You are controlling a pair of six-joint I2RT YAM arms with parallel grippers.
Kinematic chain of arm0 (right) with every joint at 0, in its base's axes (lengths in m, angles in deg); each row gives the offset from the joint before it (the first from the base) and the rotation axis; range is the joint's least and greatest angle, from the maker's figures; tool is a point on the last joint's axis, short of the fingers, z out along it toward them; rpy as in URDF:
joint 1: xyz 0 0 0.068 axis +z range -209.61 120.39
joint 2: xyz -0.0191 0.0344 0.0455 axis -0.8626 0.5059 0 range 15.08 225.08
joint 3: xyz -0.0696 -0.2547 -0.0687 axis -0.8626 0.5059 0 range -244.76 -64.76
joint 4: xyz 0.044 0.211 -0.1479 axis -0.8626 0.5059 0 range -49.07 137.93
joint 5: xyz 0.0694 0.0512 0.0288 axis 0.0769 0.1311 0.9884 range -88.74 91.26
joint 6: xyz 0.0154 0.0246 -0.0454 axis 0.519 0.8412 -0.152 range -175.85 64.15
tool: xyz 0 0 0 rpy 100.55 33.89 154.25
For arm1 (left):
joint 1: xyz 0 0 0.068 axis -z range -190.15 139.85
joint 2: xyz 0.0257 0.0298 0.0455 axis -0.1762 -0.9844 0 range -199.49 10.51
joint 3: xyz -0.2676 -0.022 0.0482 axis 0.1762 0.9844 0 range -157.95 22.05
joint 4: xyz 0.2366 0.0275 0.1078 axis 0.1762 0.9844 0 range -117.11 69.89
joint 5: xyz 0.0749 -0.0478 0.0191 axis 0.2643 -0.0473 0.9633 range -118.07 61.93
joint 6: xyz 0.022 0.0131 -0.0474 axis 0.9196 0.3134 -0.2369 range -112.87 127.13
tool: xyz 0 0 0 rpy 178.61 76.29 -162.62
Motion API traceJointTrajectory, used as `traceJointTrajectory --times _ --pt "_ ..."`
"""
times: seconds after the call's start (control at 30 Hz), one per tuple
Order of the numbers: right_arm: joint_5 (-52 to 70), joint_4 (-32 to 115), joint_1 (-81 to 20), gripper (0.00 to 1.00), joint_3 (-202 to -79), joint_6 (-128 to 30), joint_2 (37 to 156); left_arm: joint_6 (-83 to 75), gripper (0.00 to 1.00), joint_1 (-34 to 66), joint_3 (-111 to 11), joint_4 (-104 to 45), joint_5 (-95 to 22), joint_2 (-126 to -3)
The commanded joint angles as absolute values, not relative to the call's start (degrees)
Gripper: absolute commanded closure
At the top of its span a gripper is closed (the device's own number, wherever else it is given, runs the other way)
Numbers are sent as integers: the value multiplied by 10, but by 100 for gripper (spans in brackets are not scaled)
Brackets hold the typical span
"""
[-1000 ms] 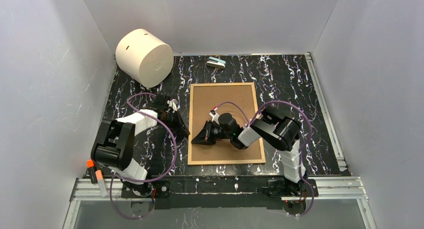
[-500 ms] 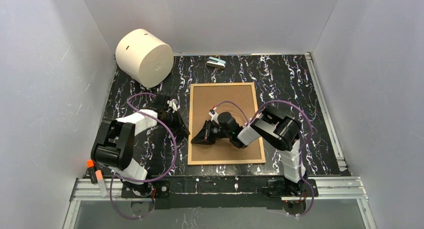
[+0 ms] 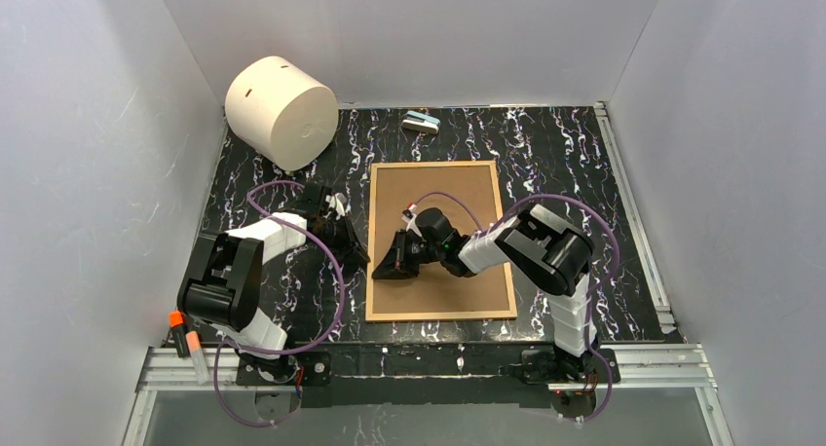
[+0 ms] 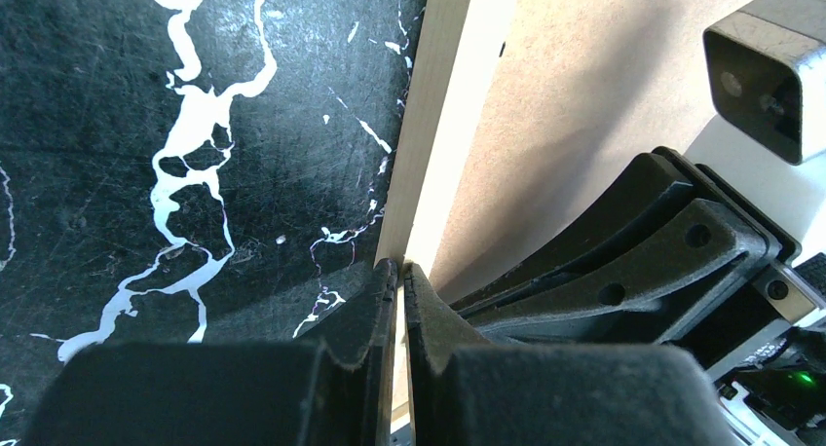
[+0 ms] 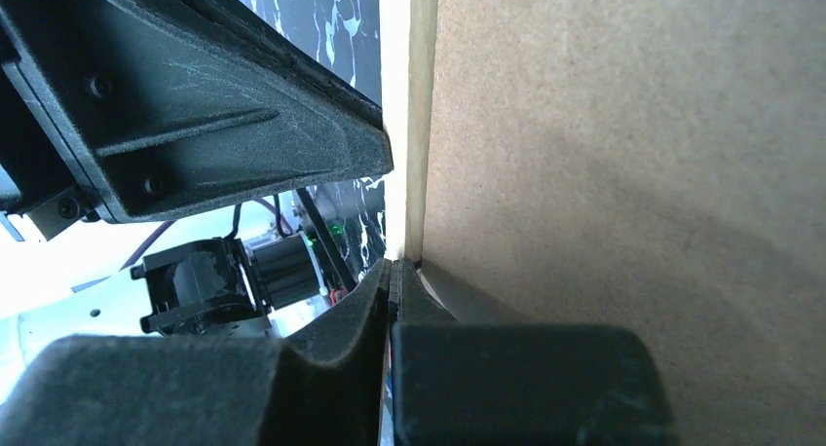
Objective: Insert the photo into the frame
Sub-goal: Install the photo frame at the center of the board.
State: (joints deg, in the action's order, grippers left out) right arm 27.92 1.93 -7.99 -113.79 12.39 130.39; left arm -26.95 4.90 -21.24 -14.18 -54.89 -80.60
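The frame (image 3: 458,188) lies flat on the black marbled table with its brown fibreboard back up and a thin light-wood rim around it. The photo is hidden. My left gripper (image 3: 358,254) is shut, and its tips (image 4: 400,268) touch the outside of the frame's left rim (image 4: 429,125). Coming in over the backing board (image 5: 604,173), my right gripper (image 3: 385,271) is also shut. Its tips (image 5: 394,266) sit at the seam between rim and board, directly opposite the left gripper's fingers (image 5: 195,105). I see nothing held in either.
A big cream cylinder (image 3: 281,111) lies at the back left corner. A small teal-and-white object (image 3: 421,123) sits beyond the frame. An orange-capped marker (image 3: 182,331) rests by the left arm's base. Grey walls close three sides.
My right gripper has stayed at the frame's left rim. The left arm and the frame have not moved.
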Motion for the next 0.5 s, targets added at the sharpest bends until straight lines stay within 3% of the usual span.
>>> traceJointTrajectory --times 0.0,0.27,0.47 --pt "170 163 -57 88 -1167 66 1330 -246 99 65 -177 -94 -456 -865" --pt "124 235 -56 69 -1156 61 1320 -246 100 64 -179 -86 -447 -869" --pt "88 288 -52 62 -1165 59 1320 -247 100 63 -180 -81 -440 -872"
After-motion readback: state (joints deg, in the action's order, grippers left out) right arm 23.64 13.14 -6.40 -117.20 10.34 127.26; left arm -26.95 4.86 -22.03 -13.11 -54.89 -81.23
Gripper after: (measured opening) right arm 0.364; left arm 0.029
